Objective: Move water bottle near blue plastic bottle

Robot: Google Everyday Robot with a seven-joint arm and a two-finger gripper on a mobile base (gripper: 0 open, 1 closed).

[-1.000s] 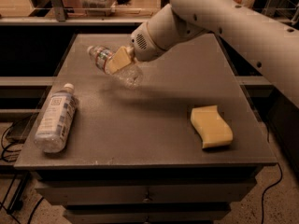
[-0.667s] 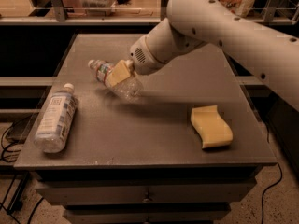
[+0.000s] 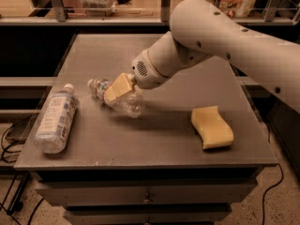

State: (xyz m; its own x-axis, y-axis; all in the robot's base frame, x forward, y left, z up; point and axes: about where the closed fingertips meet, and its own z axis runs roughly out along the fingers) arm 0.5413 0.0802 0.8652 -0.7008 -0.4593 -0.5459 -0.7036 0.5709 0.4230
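One grey table point(image 3: 154, 137) carries three objects under one white robot arm point(image 3: 225, 36), whose upper length is cut off at the right edge. One blue plastic bottle point(image 3: 54, 121) lies on its side along the left edge, cap away from the camera, its white-and-blue label print too small to read, and one yellow sponge point(image 3: 212, 127) sits at right. The gripper point(image 3: 117, 92), left of centre, releases one crumpled water bottle point(image 3: 129, 105), tilted, just right of the labelled bottle but apart, one tan finger across it and the other hidden.
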